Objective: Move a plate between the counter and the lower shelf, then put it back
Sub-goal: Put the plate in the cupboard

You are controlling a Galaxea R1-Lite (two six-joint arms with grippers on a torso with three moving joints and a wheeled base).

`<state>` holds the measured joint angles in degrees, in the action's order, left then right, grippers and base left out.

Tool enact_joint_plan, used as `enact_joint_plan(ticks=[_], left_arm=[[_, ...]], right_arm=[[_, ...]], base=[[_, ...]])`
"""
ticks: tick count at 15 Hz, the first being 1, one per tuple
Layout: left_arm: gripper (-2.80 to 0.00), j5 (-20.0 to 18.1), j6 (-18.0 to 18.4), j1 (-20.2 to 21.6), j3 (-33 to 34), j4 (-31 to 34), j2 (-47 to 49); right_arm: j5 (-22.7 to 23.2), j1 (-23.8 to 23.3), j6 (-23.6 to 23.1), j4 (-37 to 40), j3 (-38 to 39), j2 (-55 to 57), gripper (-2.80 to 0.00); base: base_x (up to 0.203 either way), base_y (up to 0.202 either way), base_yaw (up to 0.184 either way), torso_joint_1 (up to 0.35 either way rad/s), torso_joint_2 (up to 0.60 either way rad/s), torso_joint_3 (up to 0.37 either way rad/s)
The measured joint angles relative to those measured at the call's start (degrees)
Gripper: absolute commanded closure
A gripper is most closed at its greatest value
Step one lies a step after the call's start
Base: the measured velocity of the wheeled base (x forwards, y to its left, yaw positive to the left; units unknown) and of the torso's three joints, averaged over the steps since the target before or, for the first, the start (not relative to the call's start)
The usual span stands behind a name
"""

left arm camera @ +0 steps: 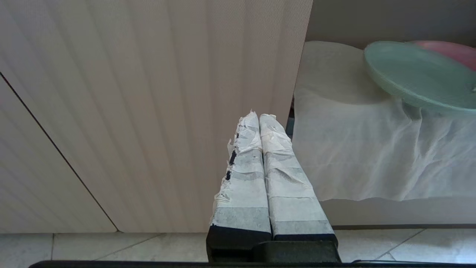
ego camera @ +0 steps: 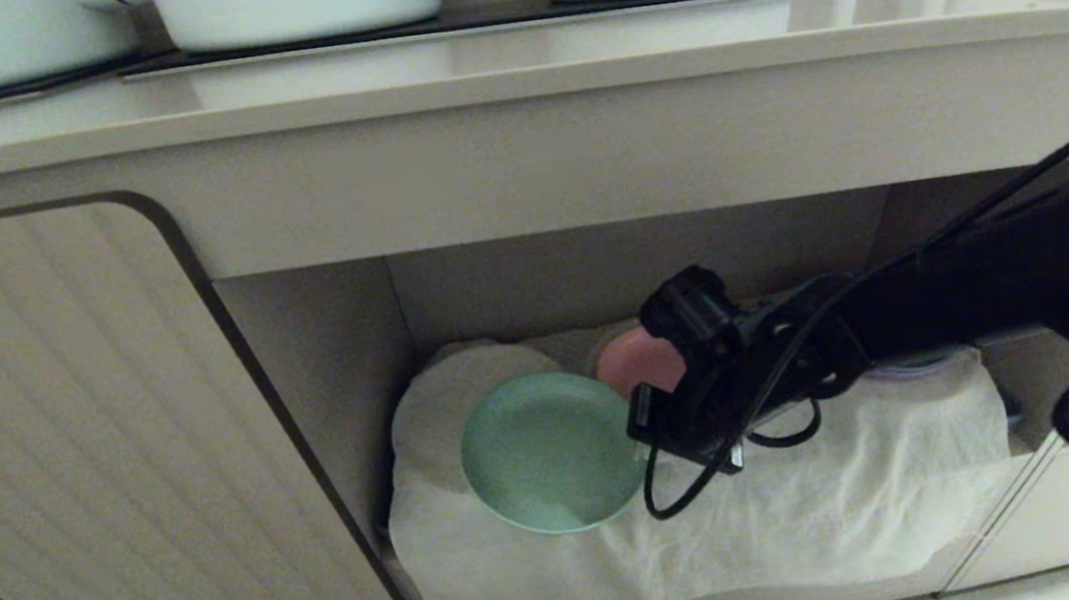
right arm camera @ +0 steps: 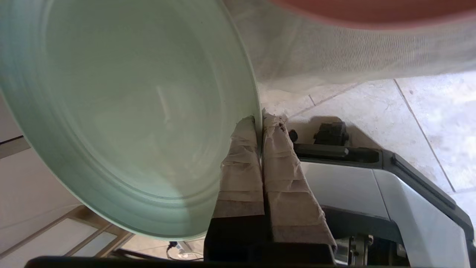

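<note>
Reaching in from the right edge of the head view, our right gripper (ego camera: 645, 428) is pinching the rim of the plate (ego camera: 547, 452) between its taped fingers (right arm camera: 241, 163), clamped tight with only the thin edge of the plate between them. The plate is sitting tilted at the centre of the frame, inside the lower shelf (ego camera: 320, 365), over the wrinkled white cloth (ego camera: 819, 499) that is draping the shelf floor; whether its underside is touching the cloth we cannot tell. A pink plate (ego camera: 637, 361) is lying just behind it, partly hidden by our wrist.

Across the top of the frame the counter (ego camera: 508, 66) is running as a long beige slab with a thick front edge, and a black hob panel (ego camera: 503, 20) is carrying white pots (ego camera: 299, 0) along the upper edge. To the left of the recess a ribbed beige cupboard door (ego camera: 58, 445) is filling the lower left of the frame.

In the left wrist view our left gripper (left arm camera: 260, 123) is hanging pressed shut on nothing, before that ribbed door (left arm camera: 148, 111), with pale floor tiles (left arm camera: 111, 245) along the bottom and the cloth (left arm camera: 372, 149) at the right.
</note>
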<state>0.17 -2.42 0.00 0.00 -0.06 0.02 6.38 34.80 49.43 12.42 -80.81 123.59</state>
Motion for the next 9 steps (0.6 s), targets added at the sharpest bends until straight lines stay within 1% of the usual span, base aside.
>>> enact_joint_plan(ticks=[3, 9], left_arm=[[0.00, -0.02, 0.01, 0.00, 0.00, -0.01, 0.00], [0.00, -0.04, 0.00, 0.00, 0.00, -0.01, 0.00]], right_arm=[[-2.05, 0.98, 0.69, 3.78, -4.89, 2.25, 0.00], [-4.19, 1.55, 4.45, 11.86, -16.50, 6.96, 0.00]], base=[[0.000, 0.000, 0.000, 0.000, 0.00, 0.000], [0.000, 0.000, 0.000, 0.000, 0.00, 0.000]])
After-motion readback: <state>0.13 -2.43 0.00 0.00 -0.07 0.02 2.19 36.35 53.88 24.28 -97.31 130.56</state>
